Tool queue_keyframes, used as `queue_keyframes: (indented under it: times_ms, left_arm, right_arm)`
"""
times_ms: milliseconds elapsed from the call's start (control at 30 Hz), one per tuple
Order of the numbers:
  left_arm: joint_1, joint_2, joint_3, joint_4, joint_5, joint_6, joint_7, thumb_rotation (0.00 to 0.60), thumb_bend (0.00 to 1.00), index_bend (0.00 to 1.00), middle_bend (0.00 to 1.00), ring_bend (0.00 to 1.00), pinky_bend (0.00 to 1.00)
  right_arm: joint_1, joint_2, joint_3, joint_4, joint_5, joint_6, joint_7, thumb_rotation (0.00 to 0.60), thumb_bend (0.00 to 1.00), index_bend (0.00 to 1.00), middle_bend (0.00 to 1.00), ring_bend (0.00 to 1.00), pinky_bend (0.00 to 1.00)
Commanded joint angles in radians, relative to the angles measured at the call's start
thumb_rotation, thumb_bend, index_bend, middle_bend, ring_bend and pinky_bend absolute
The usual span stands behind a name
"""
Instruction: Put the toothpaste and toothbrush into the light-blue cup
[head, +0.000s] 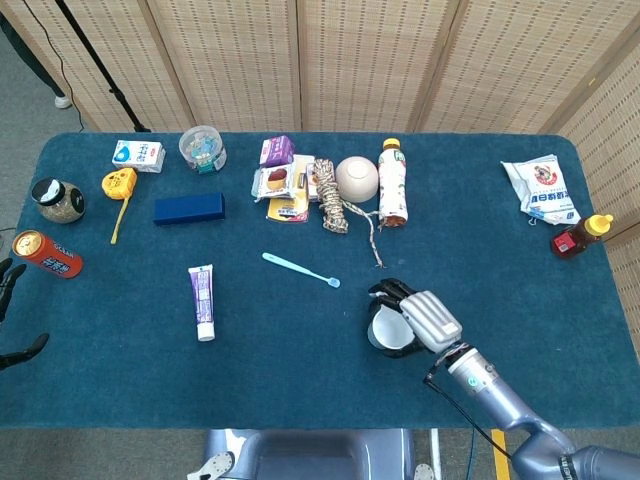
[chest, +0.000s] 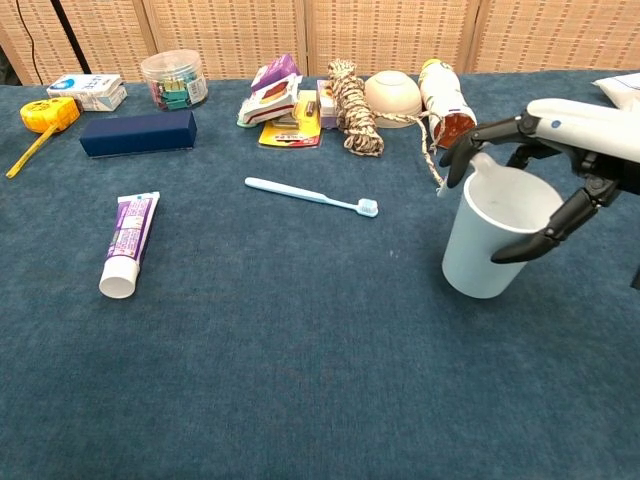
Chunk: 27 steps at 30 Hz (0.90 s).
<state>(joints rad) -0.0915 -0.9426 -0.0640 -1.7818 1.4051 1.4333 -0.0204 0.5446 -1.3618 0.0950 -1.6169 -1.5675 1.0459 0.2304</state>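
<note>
My right hand (head: 418, 318) (chest: 560, 150) grips the light-blue cup (chest: 492, 235) (head: 385, 328) from its right side, fingers and thumb wrapped around the rim. The cup is held upright just above the cloth, mouth up and empty. The light-blue toothbrush (head: 300, 269) (chest: 312, 195) lies flat to the cup's left, bristle end toward the cup. The purple-and-white toothpaste tube (head: 202, 301) (chest: 128, 243) lies further left, cap toward the near edge. My left hand (head: 12, 320) shows only at the far left edge of the head view, off the table, fingers spread and holding nothing.
Along the far side stand a navy box (head: 189, 208), snack packets (head: 283, 179), a rope coil (head: 330, 196), a bowl (head: 357, 178) and a lying bottle (head: 392, 183). A yellow tape measure (head: 118, 185), jar (head: 58, 200) and can (head: 46, 254) sit at left; a bag (head: 541, 188) and sauce bottle (head: 580, 236) at right.
</note>
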Motion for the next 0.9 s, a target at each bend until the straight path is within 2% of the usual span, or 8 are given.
queue_keyframes:
  times_ms: [33, 267, 567, 900]
  left_arm:
    - [-0.003, -0.001, -0.002, 0.000, -0.008, -0.007, 0.002, 0.600, 0.20, 0.00, 0.00, 0.00, 0.00]
    - [-0.006, -0.002, -0.004, 0.000, -0.016, -0.014, 0.007, 0.600, 0.20, 0.00, 0.00, 0.00, 0.00]
    - [-0.015, -0.005, -0.008, 0.006, -0.031, -0.030, 0.008, 0.600, 0.20, 0.00, 0.00, 0.00, 0.00]
    - [-0.021, -0.004, -0.004, 0.009, -0.032, -0.045, 0.005, 0.600, 0.20, 0.00, 0.00, 0.00, 0.00]
  right_arm:
    - [0.046, -0.005, 0.037, -0.030, 0.029, -0.045, -0.046, 0.600, 0.00, 0.36, 0.25, 0.15, 0.42]
    - [0.120, -0.040, 0.080, -0.066, 0.080, -0.112, -0.145, 0.600, 0.00, 0.36, 0.25, 0.15, 0.42]
    - [0.232, -0.156, 0.137, -0.070, 0.192, -0.188, -0.300, 0.600, 0.02, 0.37, 0.25, 0.15, 0.42]
    - [0.297, -0.200, 0.148, -0.077, 0.310, -0.235, -0.413, 0.600, 0.02, 0.37, 0.25, 0.15, 0.43]
